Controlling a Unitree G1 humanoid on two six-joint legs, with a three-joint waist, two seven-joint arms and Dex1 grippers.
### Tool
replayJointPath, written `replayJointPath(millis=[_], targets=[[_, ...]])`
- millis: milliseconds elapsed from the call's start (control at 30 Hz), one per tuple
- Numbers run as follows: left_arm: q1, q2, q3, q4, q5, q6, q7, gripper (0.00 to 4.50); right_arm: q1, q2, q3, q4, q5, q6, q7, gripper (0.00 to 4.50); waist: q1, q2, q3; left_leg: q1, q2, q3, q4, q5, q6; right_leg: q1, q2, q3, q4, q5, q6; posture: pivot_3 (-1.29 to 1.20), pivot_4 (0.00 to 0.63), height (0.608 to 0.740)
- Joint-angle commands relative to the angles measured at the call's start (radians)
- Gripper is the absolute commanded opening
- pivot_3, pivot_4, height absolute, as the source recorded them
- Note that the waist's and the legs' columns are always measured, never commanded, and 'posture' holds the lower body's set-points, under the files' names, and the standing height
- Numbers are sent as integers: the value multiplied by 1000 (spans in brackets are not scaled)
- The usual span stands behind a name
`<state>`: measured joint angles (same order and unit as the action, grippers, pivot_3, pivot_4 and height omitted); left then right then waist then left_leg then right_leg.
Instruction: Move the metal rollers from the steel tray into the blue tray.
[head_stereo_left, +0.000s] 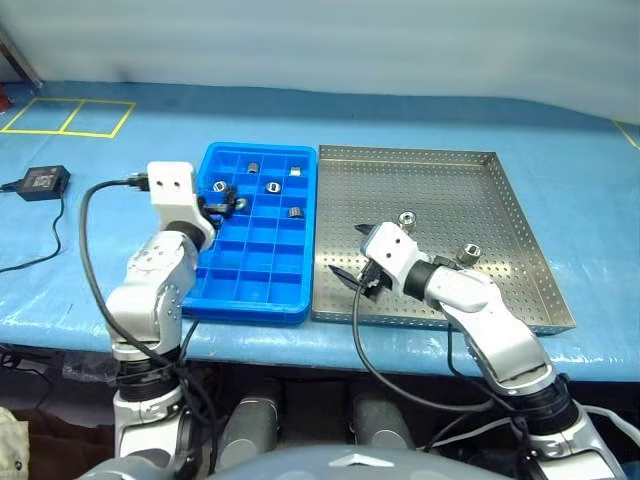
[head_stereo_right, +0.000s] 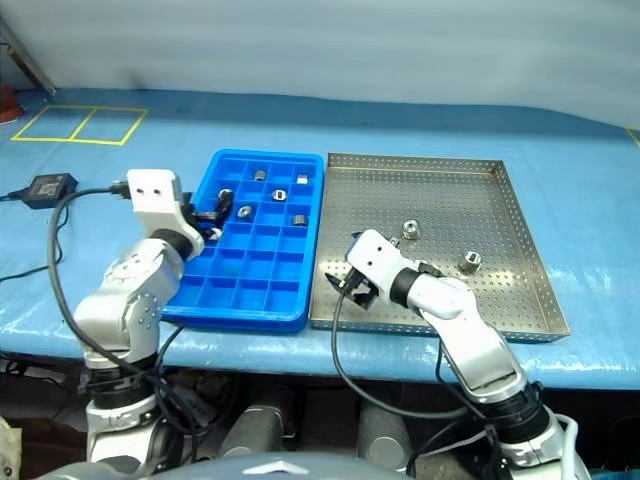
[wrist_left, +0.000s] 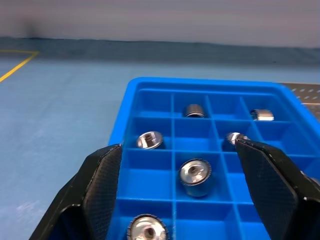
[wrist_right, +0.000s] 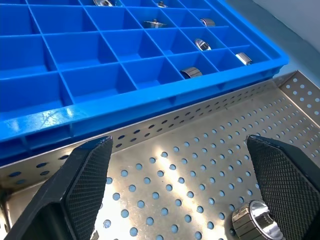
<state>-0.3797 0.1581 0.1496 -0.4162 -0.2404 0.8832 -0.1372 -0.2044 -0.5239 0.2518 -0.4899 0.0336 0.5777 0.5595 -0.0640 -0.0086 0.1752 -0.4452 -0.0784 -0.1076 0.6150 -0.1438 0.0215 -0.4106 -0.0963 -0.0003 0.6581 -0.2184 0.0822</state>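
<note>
The blue tray (head_stereo_left: 262, 150) lies left of the steel tray (head_stereo_left: 440, 190), the two touching along one side. Several metal rollers rest in the blue tray's far compartments, such as one (head_stereo_left: 295, 212). Two rollers (head_stereo_left: 407, 219) (head_stereo_left: 469, 254) lie on the steel tray's perforated floor. My left gripper (head_stereo_left: 222, 205) hovers open over the blue tray's left side, and a roller (wrist_left: 195, 172) lies in a compartment beneath its fingers. My right gripper (head_stereo_left: 355, 270) is open and empty, low over the steel tray's near left corner, with one roller (wrist_right: 255, 225) close to its right finger.
Both trays sit on a blue-covered table whose front edge runs just below them. A black power adapter (head_stereo_left: 40, 182) with its cable lies at the far left. Yellow tape squares (head_stereo_left: 70, 117) mark the cover at the back left.
</note>
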Motion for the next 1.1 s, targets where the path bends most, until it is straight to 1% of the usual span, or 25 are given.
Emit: replayJointPath(millis=[33, 200, 267, 433, 633, 700, 800, 900, 1000, 1033, 1100], targets=[[-72, -5, -126, 45, -56, -24, -121, 3935, 18, -45, -62, -72, -37, 21, -25, 4500, -1, 0, 0, 0, 0, 0, 1, 0, 0, 0, 0, 0, 0, 0, 0, -243, 150, 740], [-164, -5, -266, 261, -6, -137, -209, 3935, 83, -71, -110, -144, -12, 49, -17, 4500, -28, 0, 0, -1, 0, 1, 0, 0, 0, 0, 0, 0, 0, 0, 0, -313, 150, 740], [-200, -5, -295, 337, 6, -162, -234, 3935, 102, -73, -119, -161, -16, 59, -24, 4500, -50, 0, 0, -1, 1, 2, 0, 0, 0, -1, 0, 0, 0, 0, 0, -338, 150, 740], [-319, -60, -333, 617, 53, -277, -259, 3935, 155, -65, -148, -216, -24, 83, -54, 4500, -91, 0, 0, -1, 1, 2, 0, 0, 1, 0, -1, 0, 0, 0, 1, -424, 150, 740], [-408, -116, -323, 903, 82, -358, -290, 3935, 180, -51, -147, -252, -29, 100, -81, 4500, -174, 0, 0, -2, 0, 2, 0, -1, 2, -1, -2, 0, -1, 1, 3, -477, 150, 740], [-426, -130, -310, 959, 85, -367, -287, 3935, 185, -50, -148, -261, -29, 106, -86, 4500, -205, 0, 0, -3, 0, 1, 0, -1, 2, -1, -2, -1, -1, 4, 9, -489, 150, 740], [-441, -132, -324, 1014, 125, -370, -257, 3935, 194, -50, -153, -274, -31, 114, -97, 4500, -262, 0, 0, -3, 0, 1, 0, -1, 2, -1, -2, -1, -1, 4, 9, -503, 150, 740], [-440, -127, -348, 1041, 168, -353, -245, 3935, 200, -47, -159, -282, -31, 116, -107, 4500, -304, 0, 0, -2, 0, 1, 0, -1, 2, 0, -2, -1, 0, 4, 10, -504, 150, 740], [-427, -120, -355, 1023, 192, -322, -236, 3335, 197, -48, -159, -281, -34, 121, -115, 4500, -338, 0, 0, -1, 0, 1, 0, -1, 2, 1, -2, -1, 0, 4, 10, -503, 150, 740], [-420, -114, -361, 1002, 202, -313, -235, 3064, 195, -48, -161, -280, -33, 122, -116, 4500, -347, 0, 0, -1, 0, 1, 0, -1, 2, 1, -2, -1, 0, 5, 11, -493, 150, 740], [-404, -105, -364, 955, 208, -294, -241, 2362, 190, -49, -162, -275, -31, 123, -118, 4500, -359, 0, 0, -1, 0, 1, 0, -1, 2, 1, -2, -1, 0, 5, 11, -484, 150, 740]])
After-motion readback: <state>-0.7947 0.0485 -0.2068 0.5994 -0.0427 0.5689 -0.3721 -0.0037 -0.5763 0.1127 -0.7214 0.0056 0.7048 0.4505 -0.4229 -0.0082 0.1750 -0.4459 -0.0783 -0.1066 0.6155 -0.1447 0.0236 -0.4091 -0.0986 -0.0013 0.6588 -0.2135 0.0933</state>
